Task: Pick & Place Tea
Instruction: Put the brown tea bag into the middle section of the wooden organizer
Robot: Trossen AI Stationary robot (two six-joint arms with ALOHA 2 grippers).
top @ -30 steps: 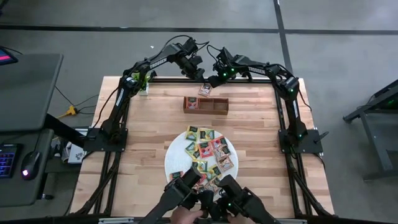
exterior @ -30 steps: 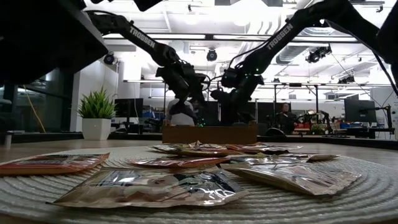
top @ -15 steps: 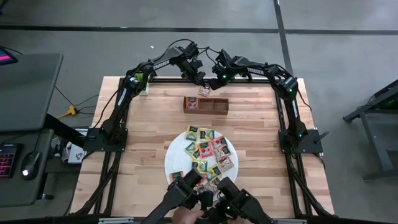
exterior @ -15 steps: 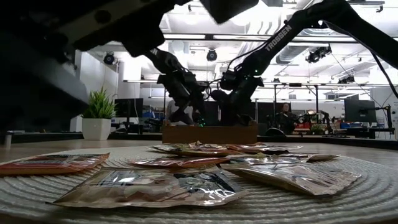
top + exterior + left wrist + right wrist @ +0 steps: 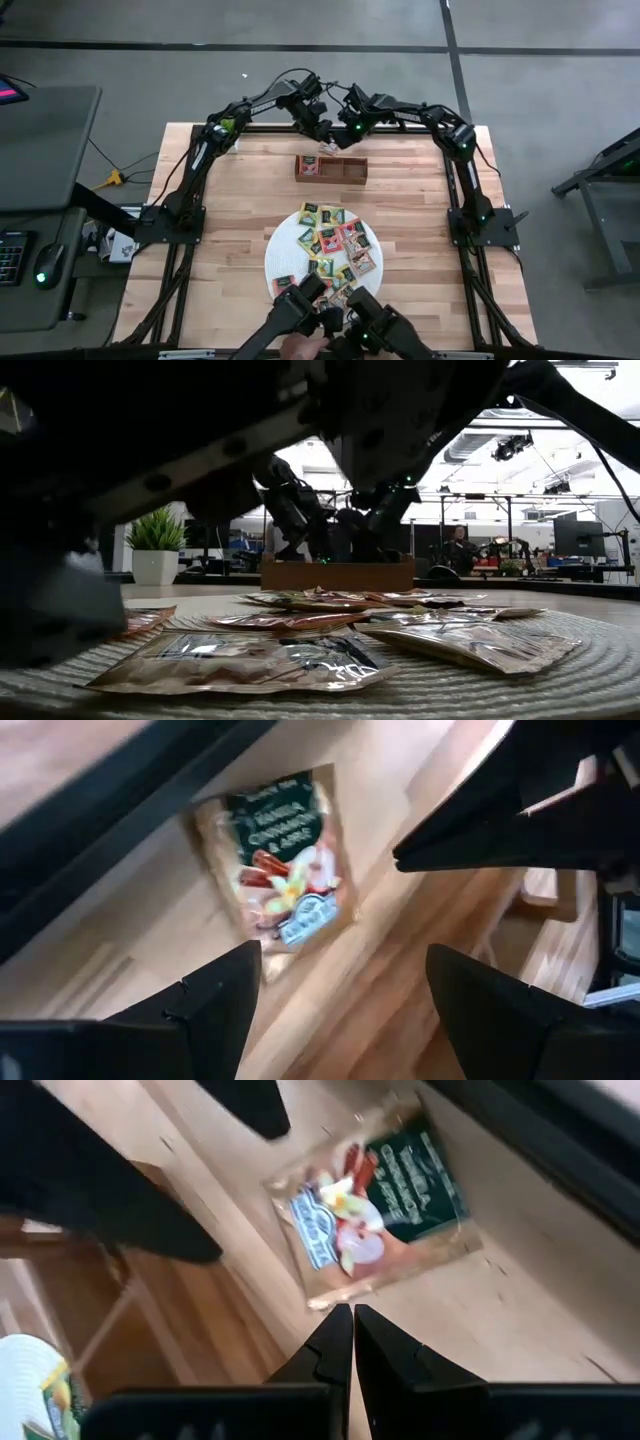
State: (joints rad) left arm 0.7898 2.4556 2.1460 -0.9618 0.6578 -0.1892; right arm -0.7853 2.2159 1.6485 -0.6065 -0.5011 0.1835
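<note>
Near edge of the desk (image 5: 220, 250): tea packets (image 5: 335, 243) lie scattered on the round white mat (image 5: 282, 250). Beyond it stands the wooden tray (image 5: 331, 168). At the far edge, one tea packet (image 5: 285, 870) lies flat on the desk behind the tray. Both arms reach inward over it: left gripper (image 5: 345, 980) fingers spread wide, holding nothing; right gripper (image 5: 352, 1330) fingers closed together, empty

Robotics lab, open hall with grey concrete floor (image 5: 560, 90), metal-framed wooden table (image 5: 240, 215), bright ceiling lights and ducting, monitors on benches, potted plant (image 5: 155, 545) behind.
</note>
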